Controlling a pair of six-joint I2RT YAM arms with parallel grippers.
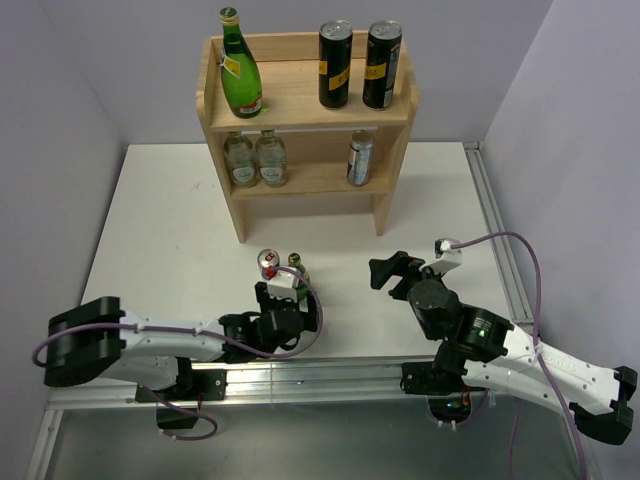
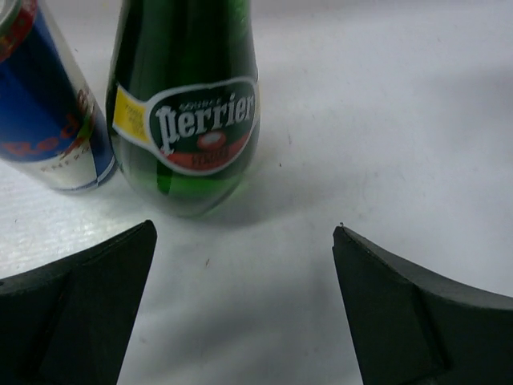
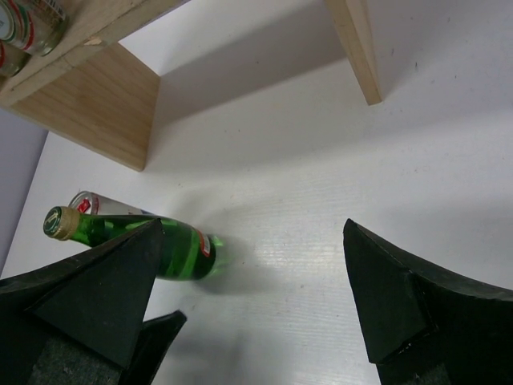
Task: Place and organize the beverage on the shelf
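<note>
Left gripper (image 1: 284,298) has its fingers spread wide and holds nothing. A green bottle (image 2: 188,104) stands just ahead at 11 o'clock, with a blue-and-silver can (image 2: 48,120) beside it at 10. Right gripper (image 1: 384,270), at the bottle's 3 o'clock, is also spread and empty. The shelf (image 1: 300,112) sits at the table's 12 o'clock. Its top board carries a second green bottle (image 1: 240,72) and two black cans (image 1: 335,65). The lower tier holds a slim can (image 1: 360,158) and clear bottles (image 1: 254,158).

Green bottle (image 2: 188,120) beside blue can (image 2: 50,120), tool (image 2: 244,233) spread.
</note>
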